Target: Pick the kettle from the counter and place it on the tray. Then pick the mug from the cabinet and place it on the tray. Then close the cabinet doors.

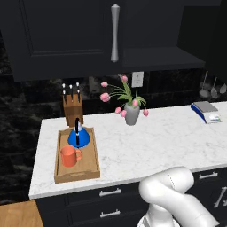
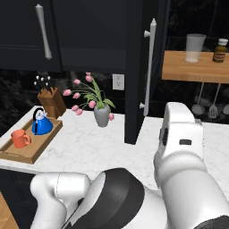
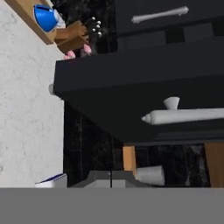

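On the left end of the tabletop (image 1: 146, 142) lies the wooden tray (image 1: 76, 170), well apart from the jaws. The red mug (image 1: 69, 156) and the blue kettle (image 1: 78, 136) both stand upright inside the tray, the kettle at the far end and the mug just in front of it, close together. Behind the tray stands the knife block (image 1: 72, 108), and to the right of it the grey vase (image 1: 131, 114) with pink tulips.

Above the tabletop hangs the dark cabinet (image 1: 66, 35). Its left door (image 2: 27, 36) looks flat and closed. The right door (image 2: 142, 71) stands open, edge-on in the right base view, with its long silver handle (image 2: 149, 67) facing the arm.

The jaws are pressed together and hold nothing. In the hand view their tips (image 3: 111, 177) show at the bottom, and the silver handle of the open door runs just beyond them, not touching as far as I can see.

Further right are a wooden shelf (image 2: 194, 67) with a cup (image 2: 195, 47) and a bottle (image 2: 220, 50), and a small kitchen scale (image 1: 206, 111) on the tabletop.
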Available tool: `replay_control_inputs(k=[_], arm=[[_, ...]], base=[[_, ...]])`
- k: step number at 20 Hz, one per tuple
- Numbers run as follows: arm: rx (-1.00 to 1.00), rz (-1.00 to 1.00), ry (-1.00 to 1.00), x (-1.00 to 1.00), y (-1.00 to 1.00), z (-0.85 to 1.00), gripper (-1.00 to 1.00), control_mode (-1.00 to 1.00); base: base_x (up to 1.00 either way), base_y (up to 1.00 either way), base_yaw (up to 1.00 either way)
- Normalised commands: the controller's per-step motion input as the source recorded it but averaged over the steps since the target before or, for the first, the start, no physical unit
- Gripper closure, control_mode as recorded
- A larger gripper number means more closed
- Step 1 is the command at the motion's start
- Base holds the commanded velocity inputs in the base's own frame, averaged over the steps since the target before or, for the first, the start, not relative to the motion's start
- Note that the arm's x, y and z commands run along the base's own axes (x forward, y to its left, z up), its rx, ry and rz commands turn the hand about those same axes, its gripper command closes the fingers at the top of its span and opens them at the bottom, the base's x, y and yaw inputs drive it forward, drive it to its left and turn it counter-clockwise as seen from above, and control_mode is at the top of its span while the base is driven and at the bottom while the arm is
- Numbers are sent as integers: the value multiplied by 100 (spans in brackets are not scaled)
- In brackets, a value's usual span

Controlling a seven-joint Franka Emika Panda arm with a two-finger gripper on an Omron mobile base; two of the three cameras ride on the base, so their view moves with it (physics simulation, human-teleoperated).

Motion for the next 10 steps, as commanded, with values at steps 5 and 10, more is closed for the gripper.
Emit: replay_control_inputs(k=[5, 10], arm=[[1, 4, 0, 83, -57, -36, 100, -100], [0, 10, 0, 99, -23, -28, 100, -100]], base=[[0, 0, 0], [0, 0, 0]])
